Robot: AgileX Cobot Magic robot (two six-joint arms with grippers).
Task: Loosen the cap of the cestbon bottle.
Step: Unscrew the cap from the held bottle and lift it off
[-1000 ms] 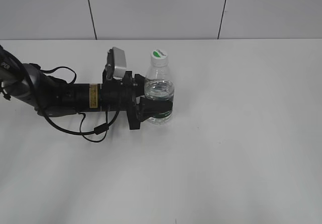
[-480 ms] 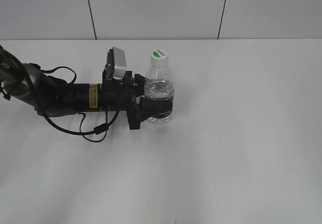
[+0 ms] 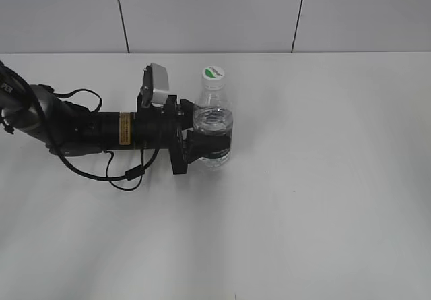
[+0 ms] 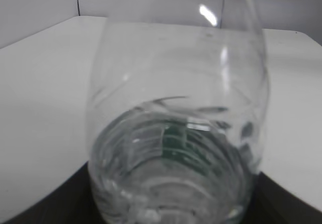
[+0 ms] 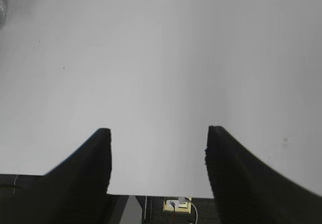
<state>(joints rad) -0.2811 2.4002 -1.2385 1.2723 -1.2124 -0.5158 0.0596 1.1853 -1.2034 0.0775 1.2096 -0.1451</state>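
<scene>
The cestbon bottle (image 3: pixel 213 121), clear with a dark green label band, stands upright on the white table (image 3: pixel 323 178) left of centre. Its white cap (image 3: pixel 213 73) with a green mark sits on top, and nothing touches it. My left gripper (image 3: pixel 209 146) reaches in from the left, lying low, and is shut on the bottle's lower body at the label. In the left wrist view the bottle (image 4: pixel 176 128) fills the frame between the dark fingers (image 4: pixel 45 204) of the left gripper (image 4: pixel 173 206). My right gripper (image 5: pixel 158 133) is open with only bare table between its fingers; it is out of the exterior view.
The right gripper hangs over the table's near edge (image 5: pixel 156 195), with a wall socket (image 5: pixel 177 204) on the floor below. A loose black cable (image 3: pixel 128 175) loops on the table beside the left arm. A grey panelled wall (image 3: pixel 215 13) runs behind the table.
The bottle's top has stayed in place within the left gripper's hold. The left arm has stayed where it was.
</scene>
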